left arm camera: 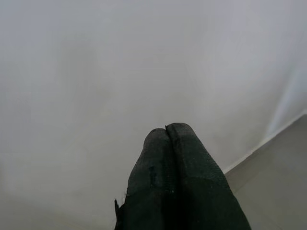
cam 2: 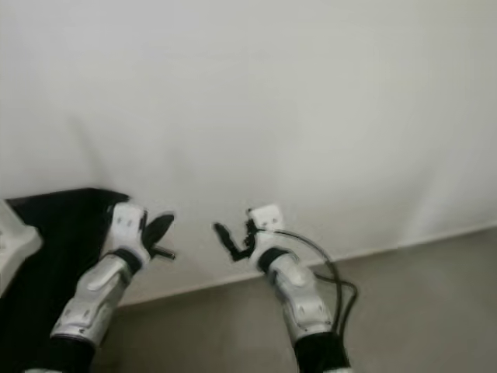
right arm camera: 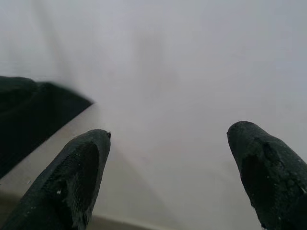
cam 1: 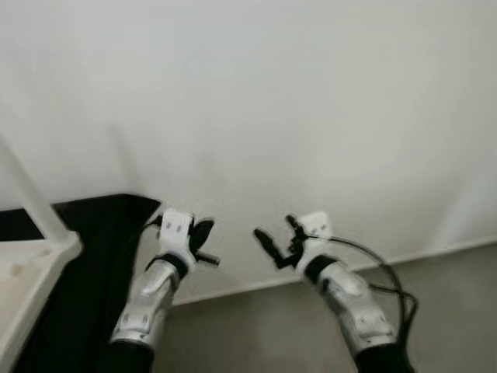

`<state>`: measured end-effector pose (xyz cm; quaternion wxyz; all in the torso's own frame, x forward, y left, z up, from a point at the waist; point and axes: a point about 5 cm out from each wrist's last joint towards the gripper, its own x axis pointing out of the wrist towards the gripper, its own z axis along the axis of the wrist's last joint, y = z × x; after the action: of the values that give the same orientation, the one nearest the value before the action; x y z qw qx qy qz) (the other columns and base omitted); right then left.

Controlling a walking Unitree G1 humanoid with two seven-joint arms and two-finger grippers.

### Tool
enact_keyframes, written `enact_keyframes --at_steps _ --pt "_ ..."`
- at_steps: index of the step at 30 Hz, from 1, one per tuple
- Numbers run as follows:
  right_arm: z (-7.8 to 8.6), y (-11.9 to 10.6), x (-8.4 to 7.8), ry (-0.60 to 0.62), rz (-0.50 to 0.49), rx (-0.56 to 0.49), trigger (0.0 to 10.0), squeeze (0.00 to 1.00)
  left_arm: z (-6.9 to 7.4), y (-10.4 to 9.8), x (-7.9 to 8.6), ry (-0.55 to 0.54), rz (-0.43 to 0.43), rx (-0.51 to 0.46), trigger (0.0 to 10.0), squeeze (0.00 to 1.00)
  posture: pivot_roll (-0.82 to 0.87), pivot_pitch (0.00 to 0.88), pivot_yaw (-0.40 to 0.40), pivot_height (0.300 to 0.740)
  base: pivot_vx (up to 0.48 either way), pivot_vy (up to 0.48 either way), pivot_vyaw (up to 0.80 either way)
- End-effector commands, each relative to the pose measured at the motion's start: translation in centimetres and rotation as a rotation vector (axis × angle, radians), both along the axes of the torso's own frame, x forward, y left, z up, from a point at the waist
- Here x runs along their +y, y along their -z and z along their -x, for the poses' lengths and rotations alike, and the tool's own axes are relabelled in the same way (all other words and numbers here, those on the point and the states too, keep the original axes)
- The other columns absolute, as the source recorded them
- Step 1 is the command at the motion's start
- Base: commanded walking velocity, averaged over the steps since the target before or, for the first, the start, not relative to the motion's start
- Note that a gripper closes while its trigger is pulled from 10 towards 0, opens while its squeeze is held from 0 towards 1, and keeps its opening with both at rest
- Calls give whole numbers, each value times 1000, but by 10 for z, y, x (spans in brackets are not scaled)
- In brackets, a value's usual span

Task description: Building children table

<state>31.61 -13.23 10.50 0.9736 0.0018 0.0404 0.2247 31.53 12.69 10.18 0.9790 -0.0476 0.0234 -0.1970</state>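
Both arms are raised in front of a plain white wall [cam 1: 295, 93]. My left gripper [cam 1: 203, 239] is shut with nothing in it; in the left wrist view its fingertips [left arm camera: 165, 136] press together. My right gripper [cam 1: 276, 237] is open and empty, and the right wrist view shows its two fingers [right arm camera: 79, 167] spread wide apart. At the far left, a white tabletop corner [cam 1: 31, 268] with a white leg [cam 1: 31, 190] rising from it shows, well to the left of the left gripper.
A black panel or cloth [cam 1: 93, 256] lies behind the left arm beside the white tabletop. A grey floor [cam 1: 443, 311] meets the wall along a pale skirting line [cam 1: 435, 252]. A black cable [cam 1: 388, 284] loops off the right forearm.
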Motion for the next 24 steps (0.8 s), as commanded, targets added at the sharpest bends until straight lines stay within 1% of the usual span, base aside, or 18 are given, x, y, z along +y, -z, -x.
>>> enact_keyframes --at_steps 1,12,14,21,24 --pt "0 0 -4 16 -13 8 10000 0 0 -2 -5 17 6 -5 10000 0 -155 0 42 740 379 0 0" --pt "2 0 -5 9 -14 8 10000 0 2 -2 -6 17 16 -5 10000 0 -156 0 40 740 376 0 0" --pt "2 0 -4 7 -13 7 10000 0 2 -4 -6 21 25 -16 10000 0 -157 0 41 740 326 0 0" --pt "3 -1 -3 -12 -5 2 10000 0 3 -5 -6 20 37 -25 10000 0 -158 0 39 740 0 0 0" --pt "4 0 -2 -33 34 -7 10000 0 3 -4 -7 28 31 -21 10000 0 -159 0 39 740 0 -444 0"
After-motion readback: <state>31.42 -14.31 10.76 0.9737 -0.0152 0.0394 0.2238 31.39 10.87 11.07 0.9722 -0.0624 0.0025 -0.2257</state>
